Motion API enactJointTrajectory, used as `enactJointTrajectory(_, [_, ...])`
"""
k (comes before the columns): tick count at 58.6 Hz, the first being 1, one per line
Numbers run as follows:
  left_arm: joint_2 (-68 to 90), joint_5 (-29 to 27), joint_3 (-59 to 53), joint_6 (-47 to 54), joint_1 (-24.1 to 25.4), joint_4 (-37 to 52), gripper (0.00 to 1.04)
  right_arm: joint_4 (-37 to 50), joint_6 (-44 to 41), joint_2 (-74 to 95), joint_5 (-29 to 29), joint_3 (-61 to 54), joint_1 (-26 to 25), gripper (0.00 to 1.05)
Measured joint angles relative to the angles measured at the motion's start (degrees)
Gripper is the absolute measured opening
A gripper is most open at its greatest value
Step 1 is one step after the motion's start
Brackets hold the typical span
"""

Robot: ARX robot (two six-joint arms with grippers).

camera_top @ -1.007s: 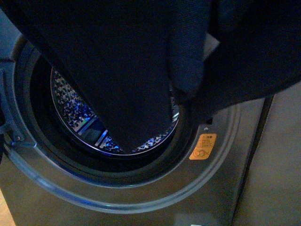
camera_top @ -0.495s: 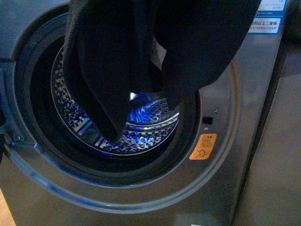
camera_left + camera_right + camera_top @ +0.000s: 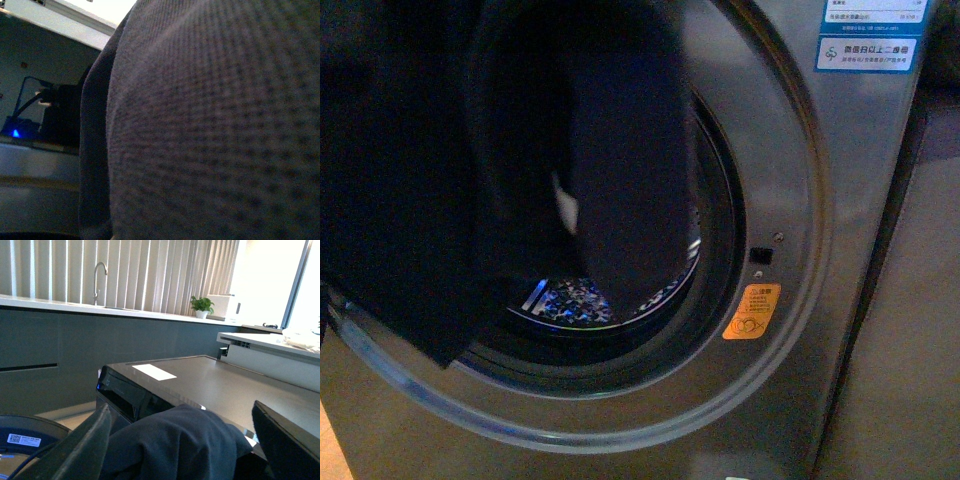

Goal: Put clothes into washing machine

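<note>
While the dark knit garment [image 3: 410, 200] hung from twelve o'clock across the porthole half a second ago, the front view now shows it swung toward nine o'clock. It blankets that side of the front-loading washing machine [image 3: 790, 200], with one fold and its pale tag [image 3: 563, 205] dangling inside the opening. The perforated drum [image 3: 570, 300] shows only at six o'clock, and the orange warning sticker [image 3: 751, 312] sits clear at four o'clock on the door ring. You have the cloth at the mouth, not yet dropped in. In the left wrist view, waffle-textured fabric fills nearly everything. The left gripper is hidden, so you cannot tell how it stands. In the right wrist view, the right gripper [image 3: 181, 412] has its fingers [image 3: 85, 450] spread wide, pinching nothing, with a bunch of the garment heaped between them against the machine's top edge. By my judgement, that arm must push this bunch in.
</note>
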Motion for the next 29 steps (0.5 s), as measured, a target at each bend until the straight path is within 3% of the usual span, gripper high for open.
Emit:
enactJointTrajectory(6, [-1.73,1.77,-3.87,-0.46,1.79,1.14,0.11,0.02,0.04,-0.04,0.0,0.0,0.0,0.99])
enactJointTrajectory(26, [-4.15,9.25,-20.79,-0.35,8.02,5.97,0.11,0.0,0.02,-0.04,0.0,0.0,0.0,0.97])
enactJointTrajectory(29, [-3.43,10.16,-22.88,-0.7,9.6,7.21,0.11,1.88,0.44,-0.33,3.69,-0.83,0.79,0.97])
